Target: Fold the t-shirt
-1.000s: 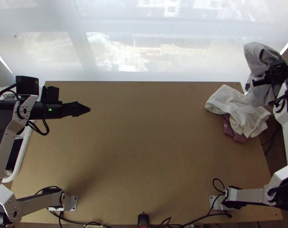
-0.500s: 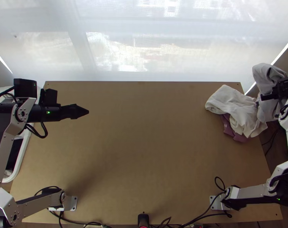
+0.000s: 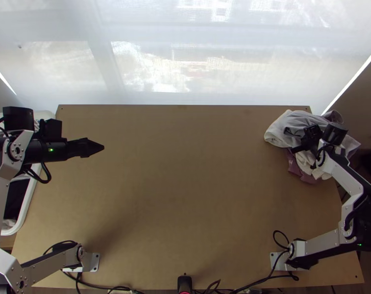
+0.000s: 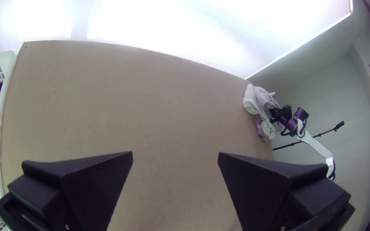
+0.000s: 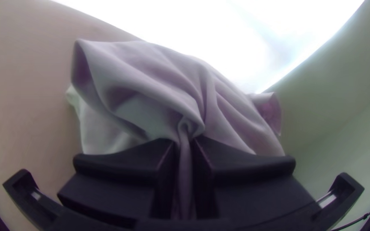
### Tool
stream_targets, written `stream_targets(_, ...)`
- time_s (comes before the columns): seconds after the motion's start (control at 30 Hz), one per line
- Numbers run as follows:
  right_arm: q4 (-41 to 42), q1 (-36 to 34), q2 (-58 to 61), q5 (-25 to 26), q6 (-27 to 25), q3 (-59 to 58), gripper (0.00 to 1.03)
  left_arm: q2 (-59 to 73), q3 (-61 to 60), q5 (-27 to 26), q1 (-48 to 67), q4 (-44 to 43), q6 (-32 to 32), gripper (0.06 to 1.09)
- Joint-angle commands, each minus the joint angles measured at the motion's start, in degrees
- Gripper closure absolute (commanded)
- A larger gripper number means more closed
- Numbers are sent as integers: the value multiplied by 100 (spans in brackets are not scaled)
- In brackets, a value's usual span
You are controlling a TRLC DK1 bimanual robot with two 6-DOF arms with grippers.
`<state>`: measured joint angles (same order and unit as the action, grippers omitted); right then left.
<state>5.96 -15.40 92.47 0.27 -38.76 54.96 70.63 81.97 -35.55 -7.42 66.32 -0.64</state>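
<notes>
1. Evidently gripping the light grey t-shirt (image 5: 146, 77) with the right hand (image 5: 185, 143) — nearly closed on a bunched fold, probably to lay it down on the pile.
2. Gathered over white cloth (image 3: 277, 135) and mauve cloth (image 3: 307, 177) at the far right corner of the table (image 3: 185, 181), partly past its right edge.
3. Holding nothing with the left hand (image 4: 175, 155) — wide open near the table's left edge, perhaps ready for a second grip.
4. Clear from the right wrist view: pinched fold; from the top view: overhang past the table; from the left wrist view: broad finger gap.

Left end effector (image 3: 102, 147) gapes, right end effector (image 3: 297, 148) clamps.
</notes>
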Motion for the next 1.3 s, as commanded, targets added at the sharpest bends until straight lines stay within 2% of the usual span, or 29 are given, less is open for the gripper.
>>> stream_targets(0.0, -68, 494, -299, 52, 150, -732, 100, -41, 12, -22, -58, 56, 47, 11)
stream_targets(0.07, -59, 678, -466, 52, 150, -943, 98, -41, 12, -22, -14, 56, 21, 11)
stream_targets(0.23, -95, 793, -677, 69, 326, -1119, 28, -67, 12, -22, -5, 47, -6, 11)
stream_targets(0.27, -139, 775, -695, 78, 343, -1093, 18, -76, 12, -22, -5, 56, -6, 11)
stream_targets(0.33, -244, 714, -765, 78, 361, -1031, 5, -111, 3, -22, -14, 56, -6, 11)
stream_targets(0.57, -525, 591, -1732, 69, 572, -829, 5, -216, -85, -13, -67, 74, -6, 11)
stream_targets(0.73, -525, 529, -1890, 78, 914, -29, 5, -260, -199, -22, -58, 65, -6, 11)
stream_targets(1.0, -288, 432, -343, 228, 1117, 1026, 5, -313, -270, -13, -31, 65, -67, 11)
stream_targets(1.27, -279, 204, 931, 245, 1354, 709, 5, -454, -507, -13, -93, 65, -59, 11)
